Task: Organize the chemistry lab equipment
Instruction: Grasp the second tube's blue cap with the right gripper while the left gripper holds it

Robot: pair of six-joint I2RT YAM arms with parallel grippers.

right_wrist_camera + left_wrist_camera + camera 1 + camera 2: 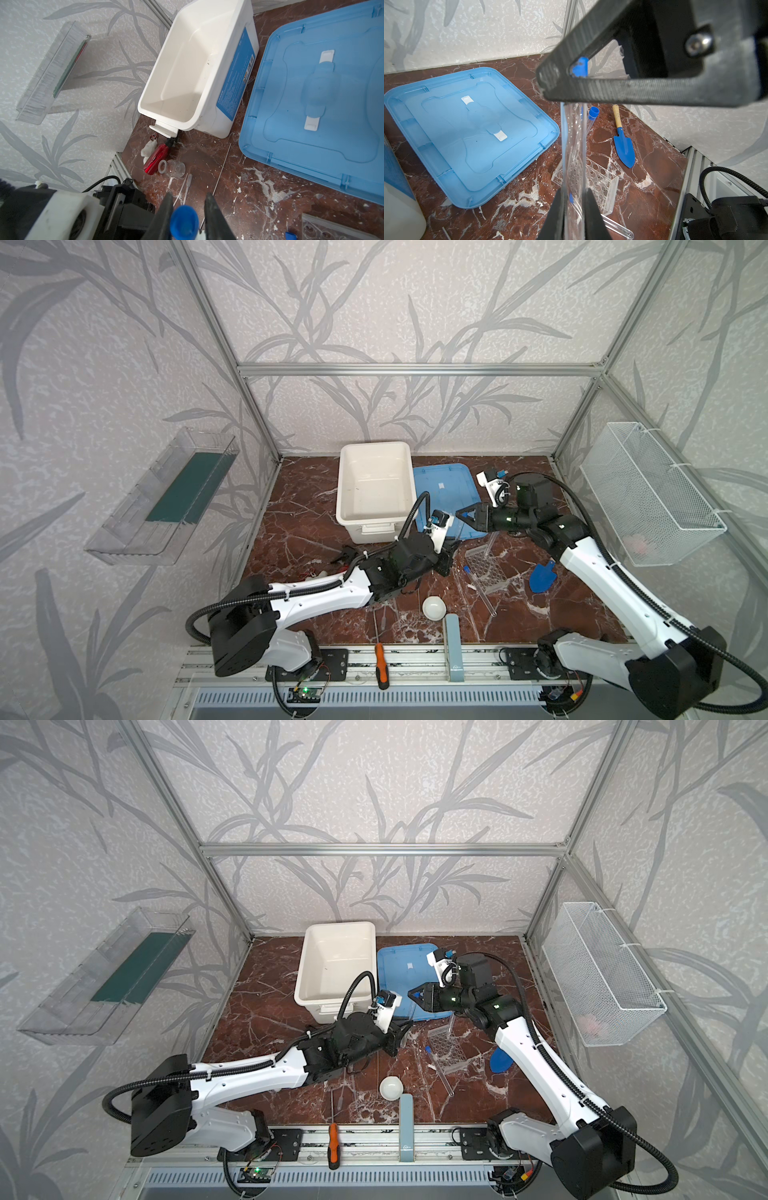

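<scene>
Top view: left gripper (pixel 455 545) and right gripper (pixel 461 516) meet beside the rack (pixel 486 572). Left wrist: left gripper clamps the tube (pixel 574 145) above the rack. Right wrist: right gripper straddles the cap (pixel 184 221), hold unclear. If the left lets go early, the slick tube likely drops.

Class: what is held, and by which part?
The left gripper holds a blue-capped tube by its clear body; the right gripper brackets its cap, grip unclear.

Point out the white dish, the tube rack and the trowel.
white dish (pixel 434 608), in a top view, bowl centre
tube rack (pixel 486 571), in a top view, holed plate
trowel (pixel 539 580), in a top view, blade
</scene>
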